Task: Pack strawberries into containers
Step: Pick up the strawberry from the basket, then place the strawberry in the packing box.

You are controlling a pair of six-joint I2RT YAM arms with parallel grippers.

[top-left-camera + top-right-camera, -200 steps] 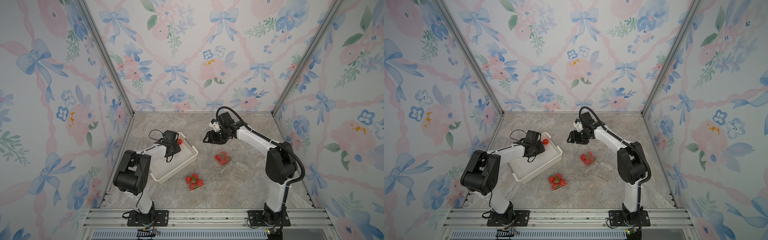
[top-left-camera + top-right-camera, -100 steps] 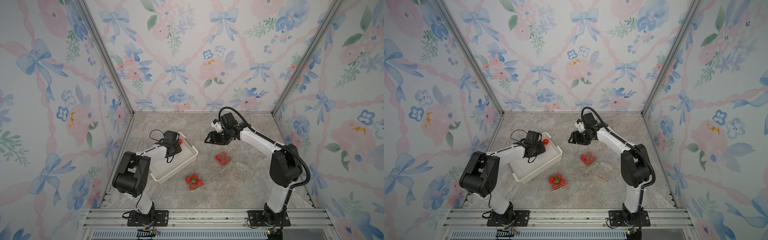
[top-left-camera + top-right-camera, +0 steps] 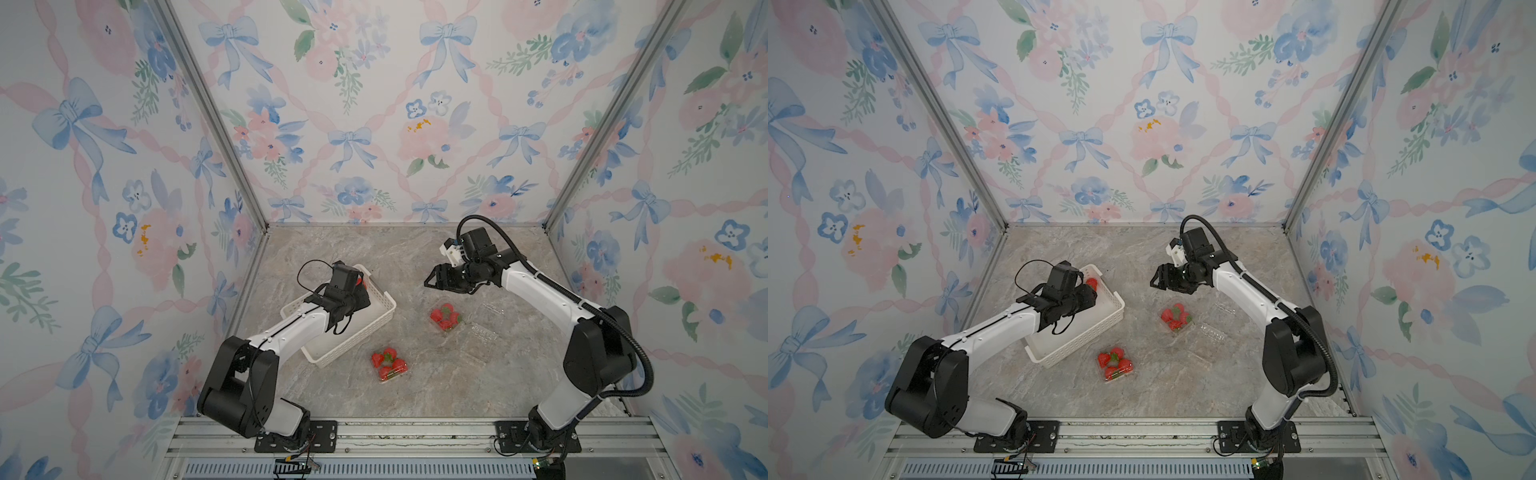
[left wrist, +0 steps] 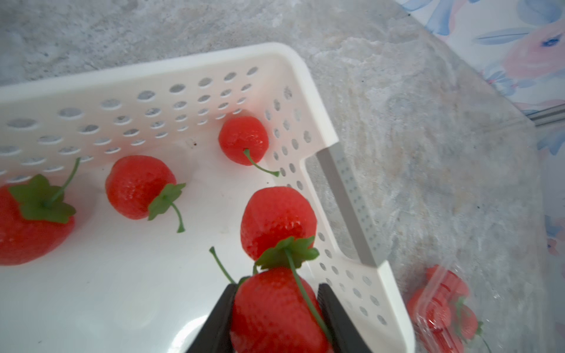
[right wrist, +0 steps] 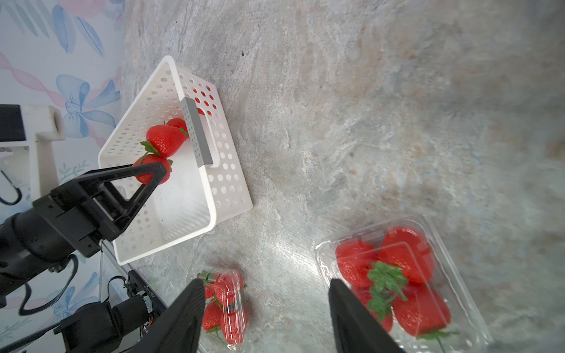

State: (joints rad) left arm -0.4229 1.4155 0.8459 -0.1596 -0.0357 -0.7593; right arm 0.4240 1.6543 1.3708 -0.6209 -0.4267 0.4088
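My left gripper (image 4: 276, 293) is shut on a red strawberry (image 4: 272, 311) inside the white perforated basket (image 4: 321, 101). Several more strawberries lie in that basket, one (image 4: 276, 220) touching the held berry and another (image 4: 140, 186) further off. The right wrist view shows the same grip, a black finger (image 5: 146, 174) against the berry (image 5: 154, 162). My right gripper (image 5: 266, 284) is open and empty, hovering over bare table (image 3: 432, 279). Two clear containers (image 3: 445, 318) (image 3: 388, 365) each hold several berries. A third clear container (image 3: 484, 332) lies open to the right of them.
The basket (image 3: 365, 328) sits left of centre in both top views, with my left arm reaching over it. Papered walls close in the marble table on three sides. An aluminium rail (image 3: 415, 432) runs along the front edge.
My right gripper has drifted a little to the right and nearer the front, still open. The left gripper has risen from the basket floor, gripping the berry.
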